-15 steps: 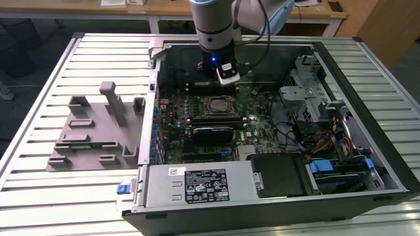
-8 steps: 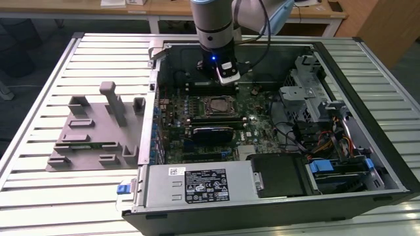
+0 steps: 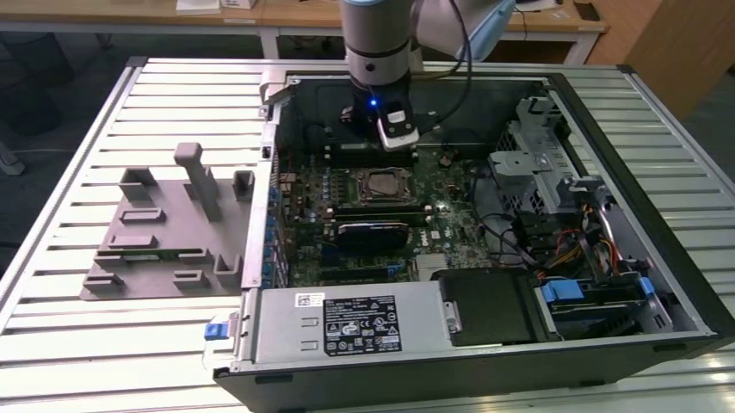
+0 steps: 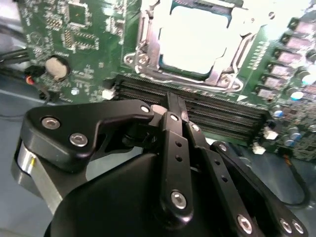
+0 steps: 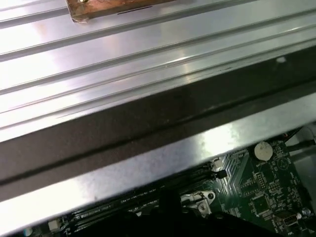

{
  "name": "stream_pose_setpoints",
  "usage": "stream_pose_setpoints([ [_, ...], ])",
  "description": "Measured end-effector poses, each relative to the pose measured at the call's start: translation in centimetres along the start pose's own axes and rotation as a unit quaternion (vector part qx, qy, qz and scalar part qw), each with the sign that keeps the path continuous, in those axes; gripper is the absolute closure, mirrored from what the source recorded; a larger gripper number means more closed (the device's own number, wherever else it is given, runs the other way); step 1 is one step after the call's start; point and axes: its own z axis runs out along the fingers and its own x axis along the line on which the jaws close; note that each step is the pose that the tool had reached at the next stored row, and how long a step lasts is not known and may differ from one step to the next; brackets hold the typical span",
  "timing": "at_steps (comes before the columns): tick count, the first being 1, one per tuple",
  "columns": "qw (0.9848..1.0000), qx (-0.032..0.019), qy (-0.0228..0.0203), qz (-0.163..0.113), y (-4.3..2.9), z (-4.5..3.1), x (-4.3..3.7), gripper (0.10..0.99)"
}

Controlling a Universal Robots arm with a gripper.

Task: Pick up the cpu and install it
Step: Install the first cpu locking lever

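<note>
On the slatted table [image 3: 69, 344] we see the open computer case [image 3: 643, 284] lying on its side, so its green board [image 3: 460, 228] faces up for reach from above. The chip [image 4: 197, 37] already sits in its socket frame. Our gripper [image 4: 170, 111], fingers pressed together and holding nothing, hangs just beside the memory slots [image 4: 222, 116].
</note>
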Motion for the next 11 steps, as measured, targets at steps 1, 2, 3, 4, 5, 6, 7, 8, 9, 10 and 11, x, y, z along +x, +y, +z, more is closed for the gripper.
stream_pose_setpoints([
  [1, 1.0000, 0.0026, 0.0017, 0.000, -0.07, -0.01, -0.03, 0.980],
  [2, 1.0000, 0.0052, 0.0033, 0.001, -0.13, -0.01, -0.05, 0.980],
  [3, 1.0000, 0.0081, 0.0046, 0.001, -0.20, -0.02, -0.08, 0.980],
  [4, 0.9999, 0.0113, 0.0059, 0.001, -0.26, -0.03, -0.09, 0.980],
  [5, 0.9999, 0.0145, 0.0071, 0.002, -0.32, -0.05, -0.12, 0.980],
  [6, 0.9998, 0.0179, 0.0083, 0.002, -0.38, -0.05, -0.14, 0.980],
  [7, 0.9997, 0.0211, 0.0093, 0.002, -0.45, -0.06, -0.16, 0.980],
  [8, 0.9997, 0.0241, 0.0099, 0.002, -0.51, -0.07, -0.18, 0.980],
  [9, 0.9996, 0.0267, 0.0103, 0.003, -0.56, -0.07, -0.20, 0.980],
  [10, 0.9996, 0.0279, 0.0104, 0.003, -0.57, -0.07, -0.20, 0.980],
  [11, 0.9996, 0.0279, 0.0103, 0.003, -0.57, -0.07, -0.20, 0.980],
])
